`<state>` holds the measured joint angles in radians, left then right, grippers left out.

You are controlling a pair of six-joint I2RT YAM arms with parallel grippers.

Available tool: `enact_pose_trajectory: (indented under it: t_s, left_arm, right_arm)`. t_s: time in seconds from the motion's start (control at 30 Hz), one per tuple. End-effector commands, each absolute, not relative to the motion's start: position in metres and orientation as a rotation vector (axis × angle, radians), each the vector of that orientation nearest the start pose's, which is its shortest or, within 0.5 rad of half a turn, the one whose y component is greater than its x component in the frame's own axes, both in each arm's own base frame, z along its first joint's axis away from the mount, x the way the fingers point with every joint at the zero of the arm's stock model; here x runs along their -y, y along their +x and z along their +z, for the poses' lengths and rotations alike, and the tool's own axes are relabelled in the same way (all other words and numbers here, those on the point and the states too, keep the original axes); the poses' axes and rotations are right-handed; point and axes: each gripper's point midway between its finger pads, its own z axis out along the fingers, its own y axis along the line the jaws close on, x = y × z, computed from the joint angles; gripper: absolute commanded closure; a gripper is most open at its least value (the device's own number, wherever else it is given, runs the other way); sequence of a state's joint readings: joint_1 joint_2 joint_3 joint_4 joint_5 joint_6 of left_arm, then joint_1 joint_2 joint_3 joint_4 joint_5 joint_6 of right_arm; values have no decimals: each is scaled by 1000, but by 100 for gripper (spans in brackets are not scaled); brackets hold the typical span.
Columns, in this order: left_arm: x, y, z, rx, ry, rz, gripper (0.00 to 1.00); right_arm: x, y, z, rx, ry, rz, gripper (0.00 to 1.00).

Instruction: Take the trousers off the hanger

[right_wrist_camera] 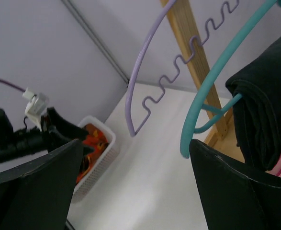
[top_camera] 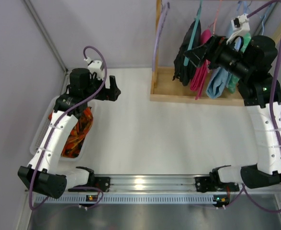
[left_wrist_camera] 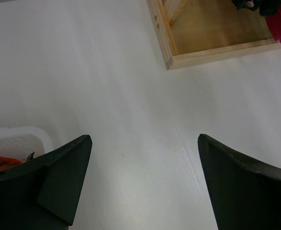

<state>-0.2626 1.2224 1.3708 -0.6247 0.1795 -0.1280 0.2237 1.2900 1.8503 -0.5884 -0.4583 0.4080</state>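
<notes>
Trousers of limp black fabric (top_camera: 182,67) are draped over the lower bar of a thin teal plastic hanger (top_camera: 194,29). The teal plastic hanger is hung on a light wooden rack (top_camera: 158,43), which stands at the far right of the white table (top_camera: 154,139). In the right wrist view, the trousers (right_wrist_camera: 267,103) are seen folded over the teal bar, and the bulk of the fabric hangs to the right of the hanger's curved end.

The right gripper (top_camera: 187,56) is raised to the rack and held just beside the trousers. Whether contact is made cannot be told. Its jaws are spread wide and nothing is gripped. In the right wrist view, the curved teal end is seen just above the right-hand finger (right_wrist_camera: 241,191).

A lilac hanger with a wavy bar (top_camera: 160,28) is hung to the left of the teal plastic hanger. A magenta garment (top_camera: 200,72) and a light blue cloth (top_camera: 219,81) are hung to the right of the trousers.

The left gripper (top_camera: 112,91) is held above the table on the left side, well apart from the rack. Its jaws are likewise spread, with only bare table seen between them.

A white plastic basket (top_camera: 39,139) is placed at the left edge of the table, under the left arm. An orange-black patterned cloth (top_camera: 78,132) is contained in it.
</notes>
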Motion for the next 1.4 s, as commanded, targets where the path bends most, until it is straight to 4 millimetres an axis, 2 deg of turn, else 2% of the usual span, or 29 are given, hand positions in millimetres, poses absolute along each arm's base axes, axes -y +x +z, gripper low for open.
enact_pose_trajectory:
  t_s: [0.0,0.17,0.3,0.43,0.53,0.57,0.6,0.67,0.73,0.77,0.83,0.87,1.03,1.07,1.13,1.27,1.37]
  left_arm:
    - [134,345,336,-1976,245,-452,1]
    - [132,345,344,-1961,210,-450,1]
    - [132,346,349,-1953,204,-455,1]
    - [130,348,347,-1957,193,-445,1]
    - [129,348,349,-1953,173,-442,1]
    - [129,347,350,-1953,171,-443,1]
    - [129,347,350,-1951,173,-442,1]
    - [128,347,351,-1948,170,-442,1]
    - [126,347,346,-1960,160,-433,1]
    - [126,347,342,-1971,156,-430,1]
    - [127,347,334,-1988,155,-433,1]
    - [128,347,332,-1993,158,-441,1]
    - [132,348,328,-1991,157,-471,1]
    - [133,350,330,-1981,152,-471,1]
    - [132,351,332,-1978,137,-472,1]
    - [132,352,338,-1940,118,-484,1]
    - [135,351,353,-1851,140,-505,1]
  right_arm:
    - [-148,342,544,-1552,38,865,7]
    - [-149,370,544,-1572,200,933,14]
    - [-151,391,538,-1585,232,933,18]
    - [-155,421,519,-1622,280,954,19]
    - [-165,436,511,-1638,280,1040,21]
    - [-168,438,507,-1648,289,1087,26]
    - [-171,441,514,-1613,266,1122,30]
    - [-175,443,511,-1605,267,1184,39]
    - [-178,442,520,-1563,250,1224,47]
    - [-180,443,517,-1569,251,1237,58]
    - [-181,442,523,-1541,241,1268,66]
    - [-183,441,521,-1543,235,1284,75]
    - [-187,435,541,-1466,175,1380,97]
    - [-190,429,553,-1426,123,1405,100]
    - [-190,425,561,-1399,100,1435,100]
    - [-192,406,589,-1284,-8,1482,100]
    - [-192,390,608,-1207,-77,1509,100]
